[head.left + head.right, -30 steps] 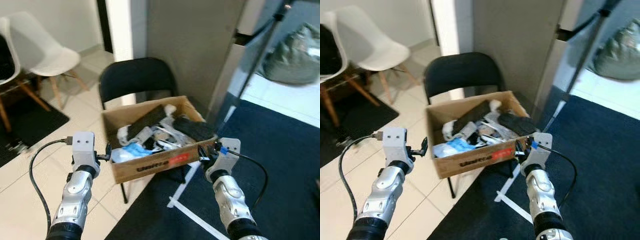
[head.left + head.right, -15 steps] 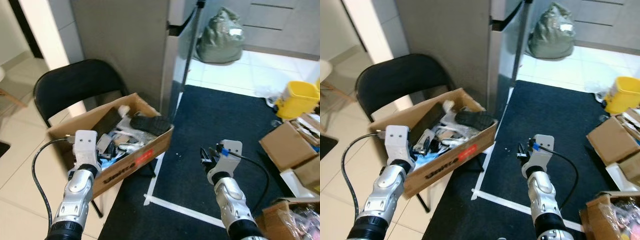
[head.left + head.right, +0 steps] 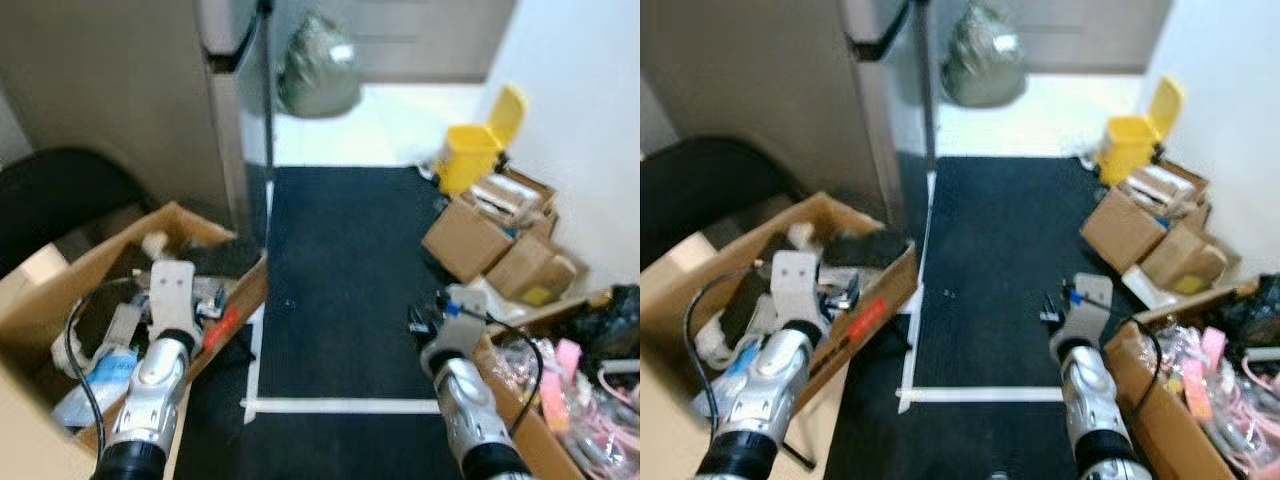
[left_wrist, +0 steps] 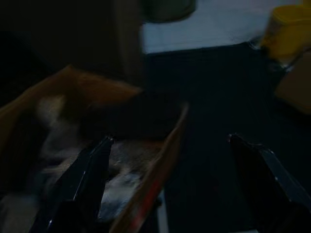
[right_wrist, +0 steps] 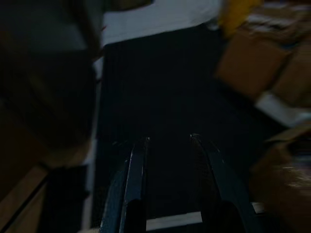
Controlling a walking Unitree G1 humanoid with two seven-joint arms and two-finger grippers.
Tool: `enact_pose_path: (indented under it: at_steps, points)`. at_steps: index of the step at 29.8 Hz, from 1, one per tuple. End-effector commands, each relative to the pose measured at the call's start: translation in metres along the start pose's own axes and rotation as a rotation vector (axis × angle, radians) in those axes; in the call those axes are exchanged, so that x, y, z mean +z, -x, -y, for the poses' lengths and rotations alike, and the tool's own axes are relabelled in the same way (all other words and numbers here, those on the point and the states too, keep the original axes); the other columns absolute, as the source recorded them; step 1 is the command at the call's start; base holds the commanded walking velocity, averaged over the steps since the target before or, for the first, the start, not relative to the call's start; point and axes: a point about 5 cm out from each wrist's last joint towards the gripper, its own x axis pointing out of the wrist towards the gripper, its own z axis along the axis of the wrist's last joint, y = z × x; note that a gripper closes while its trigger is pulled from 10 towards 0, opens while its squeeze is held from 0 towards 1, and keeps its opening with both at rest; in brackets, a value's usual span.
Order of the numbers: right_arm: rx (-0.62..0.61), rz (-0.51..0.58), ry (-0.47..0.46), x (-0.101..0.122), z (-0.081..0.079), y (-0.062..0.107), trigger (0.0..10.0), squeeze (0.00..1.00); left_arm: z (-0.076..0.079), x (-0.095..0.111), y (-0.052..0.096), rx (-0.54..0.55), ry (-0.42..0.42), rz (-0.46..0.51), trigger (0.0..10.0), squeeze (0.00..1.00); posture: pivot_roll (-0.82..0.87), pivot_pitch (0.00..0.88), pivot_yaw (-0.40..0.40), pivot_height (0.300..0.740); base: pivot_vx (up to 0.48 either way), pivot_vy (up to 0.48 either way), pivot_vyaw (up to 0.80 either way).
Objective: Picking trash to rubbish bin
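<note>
Swung rightward since half a second ago: cardboard box of trash (image 3: pixel 60 300) now at 9 o'clock of the head views, black chair (image 3: pixel 50 190) nearly out at 10 o'clock. Same junk inside: white tubing, a blue-and-white packet, black pieces. Yellow rubbish bin (image 3: pixel 475 150) newly near at 1 o'clock, lid tipped up, against the white wall. Just below it, a stack of open cartons (image 3: pixel 500 245). At 4 o'clock, an open box (image 3: pixel 1170 400) crammed with pink and white clutter. Green sack (image 3: pixel 318 75) at 12 o'clock on pale tile. Black mat (image 3: pixel 340 290) down the middle, white tape line across it.

Left wrist: left gripper (image 4: pixel 170 160) spread wide, empty, over the trash box rim.

Right wrist: right gripper (image 5: pixel 167 150) narrowly parted, empty, above the mat; cartons and bin dim at 1 o'clock.
</note>
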Motion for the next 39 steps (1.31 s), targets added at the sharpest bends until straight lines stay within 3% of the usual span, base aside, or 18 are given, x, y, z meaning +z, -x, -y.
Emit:
enact_pose_path:
  at_steps: [1,39]
  points:
    - [-0.003,-0.027,-0.006,-0.0067,-0.0023,0.0023,10.0,0.00,-0.0036,-0.0080,0.0028,0.008,-0.020,-0.036,10.0,0.00,0.04,0.091,0.018,0.740,0.000,0.000,-0.80]
    - [-0.035,-0.069,-0.015,-0.0146,-0.0004,0.0055,10.0,0.00,-0.0024,-0.0079,-0.0002,-0.003,-0.030,-0.048,10.0,0.00,0.05,0.100,0.051,0.740,0.000,0.000,-0.80]
